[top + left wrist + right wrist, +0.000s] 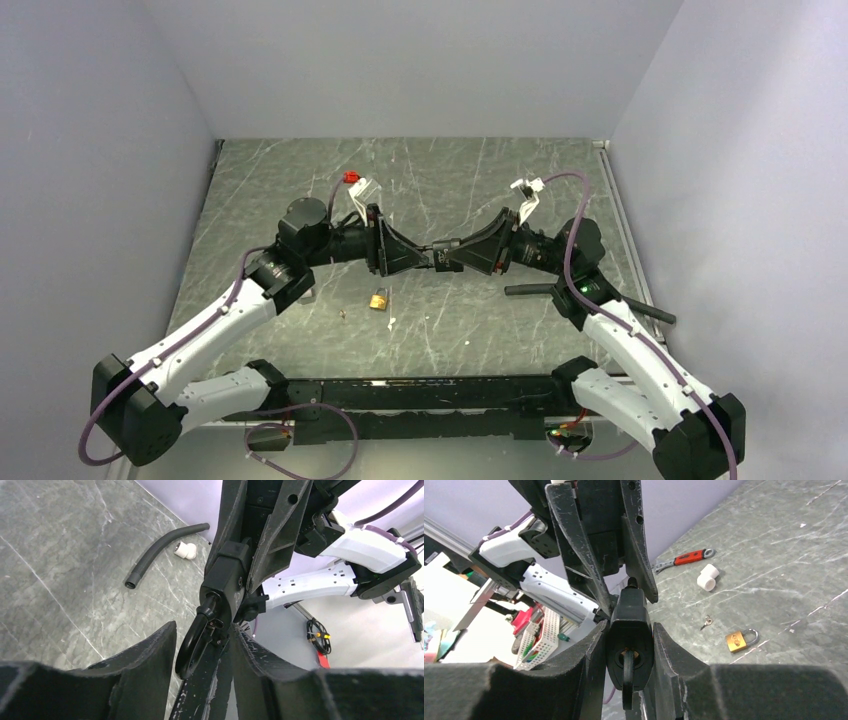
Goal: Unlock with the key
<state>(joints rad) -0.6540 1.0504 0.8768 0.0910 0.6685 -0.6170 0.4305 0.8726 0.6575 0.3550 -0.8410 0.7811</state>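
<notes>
**A:** Starting at the left: spotting a brass padlock [379, 300] lying flat on the tabletop [470, 180], left of its middle and toward the near edge.

**B:** Seeing the same. Moving rightward to the left pincer [202, 630], reaching in from the left and closing on the shackle [189, 650] of the black padlock [225, 582]. Not yet looking like a firm pinch, going by both wrist views.

**A:** Agreeing. Noting the black padlock hanging in the air between the two arms, over the middle of the tabletop and well apart from every edge.

**B:** And finding the key [626, 680] sitting in the keyhole, at the end of the lock body opposite the shackle. Seeing only its black head, sticking out toward the right wrist camera, with the blade hidden inside.

**A:** Next, seeing the right pincer [628, 626] gripping the lock body, with one finger pressing flat on each side and the key head showing between them.

**B:** Finishing at the right: picking out a black hose [530, 290] lying near the right edge, partly hidden by the right arm.
</notes>
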